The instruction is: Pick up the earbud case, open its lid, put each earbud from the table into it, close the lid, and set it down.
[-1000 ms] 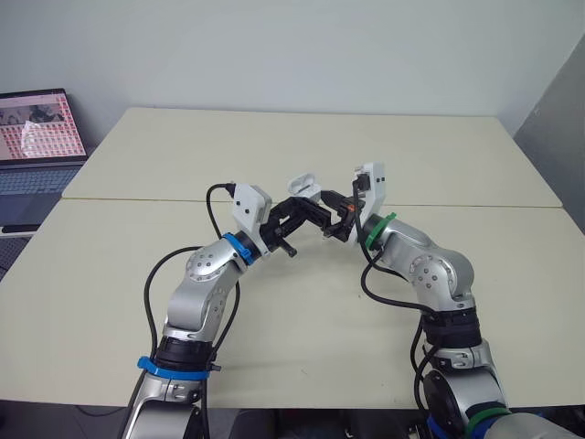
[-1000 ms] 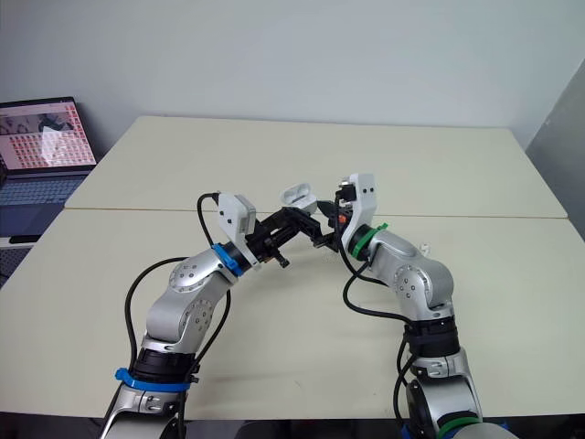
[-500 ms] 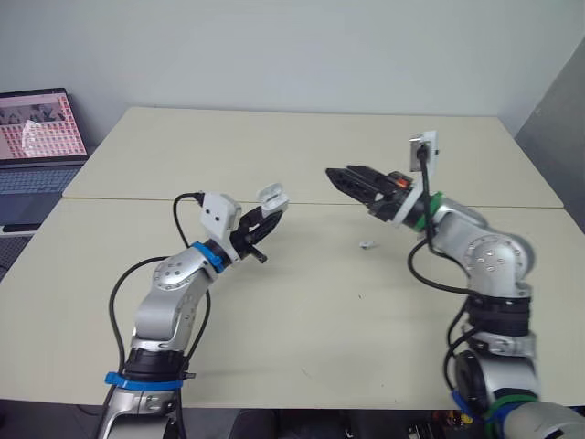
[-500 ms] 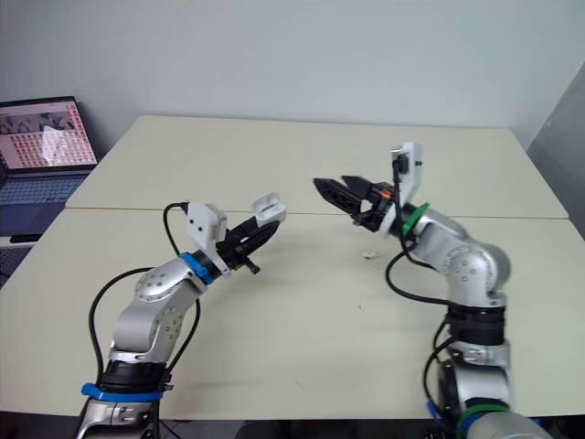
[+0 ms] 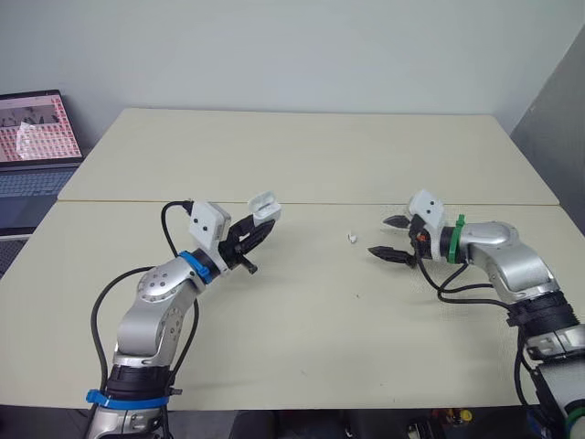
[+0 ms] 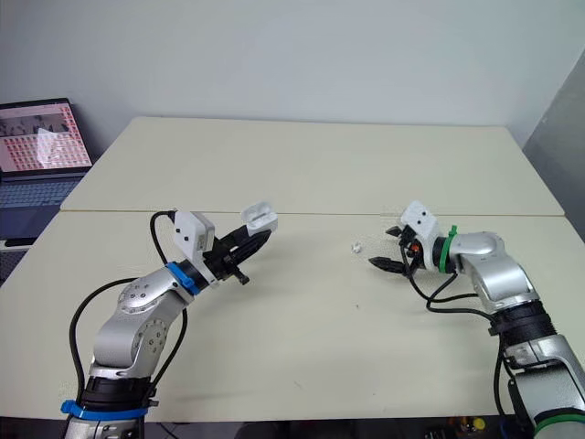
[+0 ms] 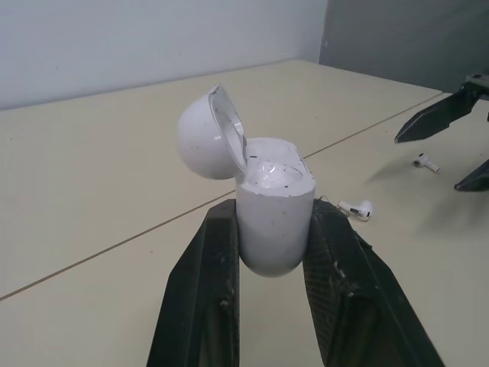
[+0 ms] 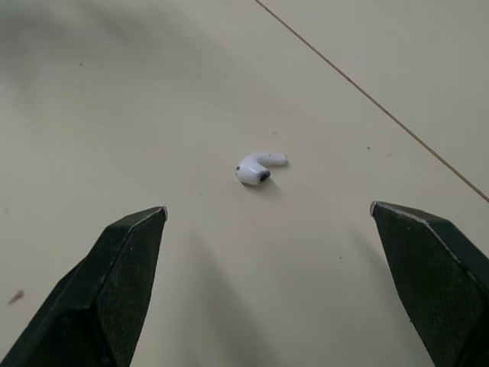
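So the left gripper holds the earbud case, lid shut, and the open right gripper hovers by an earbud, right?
No, the lid is open, per the left wrist view. The left gripper holds the earbud case; the open right gripper hovers by an earbud.

two beige tables [image 5: 302, 155] abut before a pale wall [image 5: 274, 46].

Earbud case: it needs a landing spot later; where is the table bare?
Bare: the far half of the table beyond its seam, and the near edge. Crowded: between the left claw with the earbud case and the right claw, around the earbud.
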Robot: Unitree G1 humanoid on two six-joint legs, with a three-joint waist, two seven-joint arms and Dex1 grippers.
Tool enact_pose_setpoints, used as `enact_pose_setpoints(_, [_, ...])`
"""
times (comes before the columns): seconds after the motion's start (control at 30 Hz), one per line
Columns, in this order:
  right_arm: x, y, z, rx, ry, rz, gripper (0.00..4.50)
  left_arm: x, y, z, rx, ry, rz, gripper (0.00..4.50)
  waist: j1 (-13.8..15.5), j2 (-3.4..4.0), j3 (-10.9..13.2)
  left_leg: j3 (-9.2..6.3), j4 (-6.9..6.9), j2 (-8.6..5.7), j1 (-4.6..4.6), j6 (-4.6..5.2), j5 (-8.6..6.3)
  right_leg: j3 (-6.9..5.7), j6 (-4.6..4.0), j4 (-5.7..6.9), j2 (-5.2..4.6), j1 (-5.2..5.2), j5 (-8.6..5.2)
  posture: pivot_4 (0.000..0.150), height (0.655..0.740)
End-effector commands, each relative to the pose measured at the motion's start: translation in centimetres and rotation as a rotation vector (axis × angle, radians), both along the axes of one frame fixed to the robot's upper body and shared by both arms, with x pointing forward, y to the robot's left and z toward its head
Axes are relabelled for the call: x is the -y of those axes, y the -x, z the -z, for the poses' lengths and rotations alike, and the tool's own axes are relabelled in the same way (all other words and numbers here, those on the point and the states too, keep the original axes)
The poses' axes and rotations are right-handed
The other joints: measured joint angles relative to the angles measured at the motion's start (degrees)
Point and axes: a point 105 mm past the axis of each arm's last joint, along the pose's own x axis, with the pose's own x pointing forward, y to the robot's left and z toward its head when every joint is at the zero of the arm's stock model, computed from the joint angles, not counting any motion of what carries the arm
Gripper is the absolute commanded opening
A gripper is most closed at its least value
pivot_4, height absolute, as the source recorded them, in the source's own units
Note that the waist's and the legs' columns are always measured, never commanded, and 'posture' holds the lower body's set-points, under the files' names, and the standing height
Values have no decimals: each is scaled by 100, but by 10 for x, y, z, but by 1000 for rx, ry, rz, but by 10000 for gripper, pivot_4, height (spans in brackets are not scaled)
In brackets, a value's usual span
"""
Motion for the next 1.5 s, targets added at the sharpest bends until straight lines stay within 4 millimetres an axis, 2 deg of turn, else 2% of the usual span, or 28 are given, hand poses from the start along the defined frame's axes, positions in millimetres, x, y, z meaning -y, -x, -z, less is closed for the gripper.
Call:
enact_pose_setpoints(0.03, [-5,-9,-13,72,5,-24,44796,-2,6,-14,54,1,-7,7519,4,0,0,0,0,0,-1,0,0,1,0,0,0,0,0,1500,7400])
enact_pose_setpoints(0.17, [-22,-15,-3,47,-58,14,44796,-4,11,-11,46,-1,-21,7519,4,0,0,-2,-2,0,-1,0,0,-1,-1,0,0,0,0,1500,7400])
enact_pose_setpoints(0.3, [-38,-12,11,7,-107,60,44796,-5,13,-13,47,2,-38,7519,16,1,1,-6,0,0,-2,0,0,-3,-2,4,-1,0,0,1500,7400])
enact_pose_setpoints(0.5, [-37,-6,31,-5,-81,170,44796,-8,17,-12,39,1,-55,7519,29,0,0,-4,1,-6,-2,0,0,-1,-1,3,-7,2,0,1500,7400])
enact_pose_setpoints(0.6, [-33,-6,39,-27,-76,234,36148,-7,17,-12,39,4,-59,7519,28,0,0,-5,5,-5,-1,0,0,-3,0,5,-7,3,0,1500,7400])
enact_pose_setpoints(0.9, [-34,-11,37,-13,-110,316,2745,-4,11,-14,48,5,-53,7519,24,0,0,-3,8,-5,15,-1,0,-1,0,13,-5,12,0,1500,7400])
enact_pose_setpoints(0.93, [-33,-12,37,-11,-110,319,453,-4,11,-14,48,6,-52,7519,25,0,0,-3,8,-5,15,-1,0,-1,0,13,-5,13,0,1500,7400])
enact_pose_setpoints(1.17, [-27,-12,37,-6,-107,328,453,-1,10,-13,49,8,-45,7519,25,0,0,-2,7,-5,18,-1,0,0,0,12,-5,16,0,1500,7400])
enact_pose_setpoints(1.37, [-28,-6,30,12,-92,265,453,-4,11,-12,46,4,-48,7519,24,0,0,-1,6,-5,18,-1,0,0,0,11,-5,16,0,1500,7400])
enact_pose_setpoints(1.5, [-19,-2,25,19,-66,252,453,-6,11,-12,46,-2,-52,7519,24,0,0,-1,4,-5,17,-1,0,0,-1,11,-5,14,0,1500,7400])
